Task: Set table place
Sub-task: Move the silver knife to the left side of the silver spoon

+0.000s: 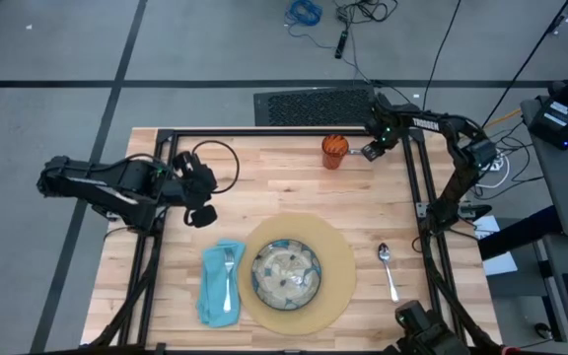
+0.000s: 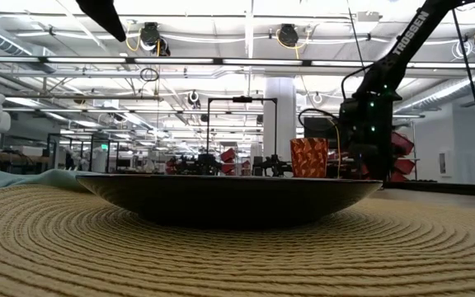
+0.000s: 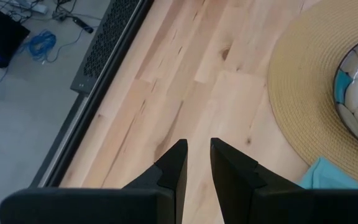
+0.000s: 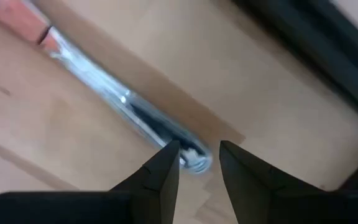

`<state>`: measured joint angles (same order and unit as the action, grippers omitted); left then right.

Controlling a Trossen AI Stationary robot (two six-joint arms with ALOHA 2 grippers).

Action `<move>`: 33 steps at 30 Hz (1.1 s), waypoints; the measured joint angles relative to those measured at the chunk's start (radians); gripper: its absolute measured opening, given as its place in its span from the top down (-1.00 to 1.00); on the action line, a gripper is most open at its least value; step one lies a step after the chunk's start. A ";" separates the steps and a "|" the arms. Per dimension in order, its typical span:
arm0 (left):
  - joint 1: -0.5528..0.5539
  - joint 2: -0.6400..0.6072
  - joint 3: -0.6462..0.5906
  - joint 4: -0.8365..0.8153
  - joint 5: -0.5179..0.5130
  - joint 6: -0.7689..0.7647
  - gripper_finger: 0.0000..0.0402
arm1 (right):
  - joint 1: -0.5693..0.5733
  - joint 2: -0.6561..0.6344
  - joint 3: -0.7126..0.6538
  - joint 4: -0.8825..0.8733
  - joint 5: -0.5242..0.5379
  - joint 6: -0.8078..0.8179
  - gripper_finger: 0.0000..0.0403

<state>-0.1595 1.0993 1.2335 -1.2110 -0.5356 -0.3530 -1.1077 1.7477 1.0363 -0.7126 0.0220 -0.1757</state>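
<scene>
- The worktop (image 1: 264,177) carries a round placemat (image 1: 340,258) near its front edge, about in the middle.
- A plate (image 1: 286,273) with a blue and white pattern sits on the placemat, fully inside its rim.
- In the low view the plate (image 2: 229,198) shows as a dark shallow bowl shape on the woven placemat (image 2: 221,260).
- A teal napkin (image 1: 210,296) lies just beside the placemat on the left arm's side, and its edge touches the placemat.
- A fork (image 1: 228,274) lies on the napkin, along its length.
- A spoon (image 1: 388,264) lies on the bare wood on the other side of the placemat, near it but apart.
- An orange cup (image 1: 334,151) stands upright near the far edge, well apart from the placemat.
- The right pincer (image 1: 371,151) is low over the worktop, just beside the cup.
- In the right wrist view a silver knife (image 4: 123,102) lies flat on the wood.
- One end of the knife reaches the gap of the right pincer (image 4: 199,148).
- Its fingers are a little apart. I cannot tell if they touch the knife.
- The left pincer (image 1: 203,212) hangs over bare wood between the far edge and the napkin.
- In the left wrist view this pincer (image 3: 197,144) has only a narrow slit between its fingers and grips nothing.
</scene>
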 joint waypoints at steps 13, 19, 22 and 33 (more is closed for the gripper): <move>0.010 0.000 -0.001 0.000 0.000 0.001 0.72 | -0.038 0.041 0.006 0.002 -0.108 -0.027 0.47; 0.009 0.000 -0.001 0.000 0.000 0.000 0.72 | -0.033 0.073 0.008 -0.022 -0.134 -0.023 0.47; 0.010 0.000 -0.001 0.000 0.000 0.001 0.72 | -0.018 0.072 0.008 -0.055 -0.137 -0.010 0.47; 0.009 0.000 -0.001 0.024 0.000 0.046 0.72 | 0.077 0.077 0.001 -0.232 -0.102 0.120 0.47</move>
<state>-0.1501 1.0992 1.2324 -1.1866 -0.5358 -0.3073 -1.0309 1.8248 1.0371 -0.9449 -0.0805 -0.0558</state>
